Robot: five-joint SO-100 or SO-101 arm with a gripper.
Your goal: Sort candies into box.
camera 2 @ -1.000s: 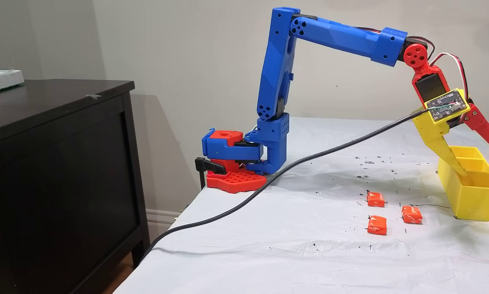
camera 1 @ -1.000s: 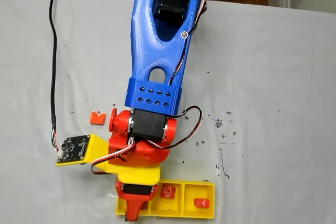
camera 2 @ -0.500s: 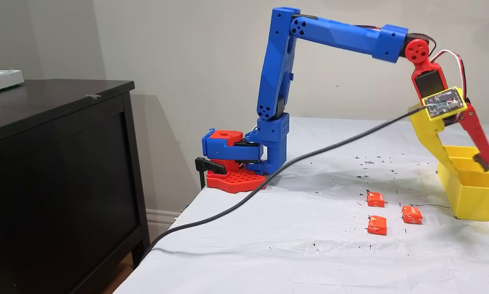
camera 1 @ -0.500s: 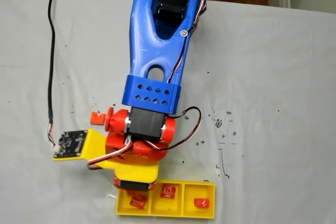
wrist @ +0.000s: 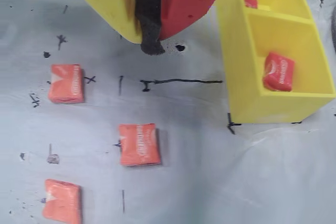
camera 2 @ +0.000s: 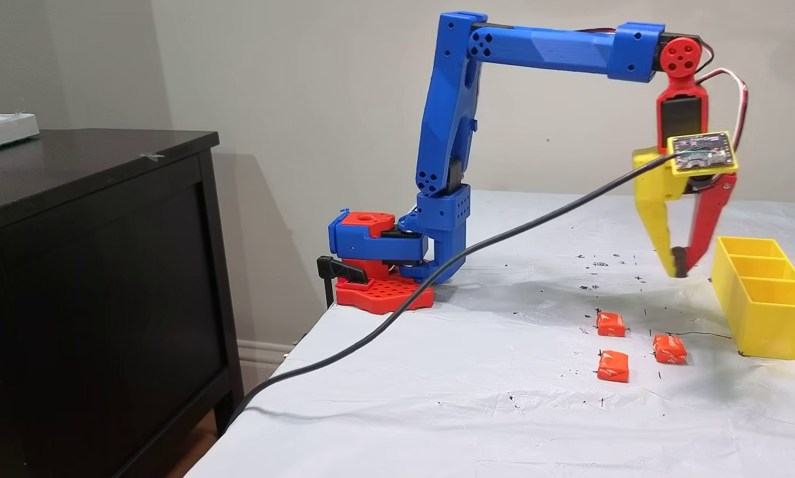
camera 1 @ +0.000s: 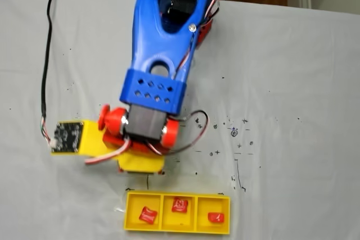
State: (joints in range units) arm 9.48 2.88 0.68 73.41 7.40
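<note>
Yellow box (camera 1: pixel 177 229) w/ one red candy per compartment; gripper (camera 2: pixel 679 268) pressed together, empty, above table; three orange candies (wrist: pixel 139 144) beside box.

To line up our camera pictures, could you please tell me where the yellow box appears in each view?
A fixed view: yellow box at bottom centre, lying crosswise.
Wrist view: box at upper right, running up out of the picture.
Another fixed view: box at the right edge, on the table.
Shared landmark: the black pen line drawn on the cloth beside the box's end.
</note>
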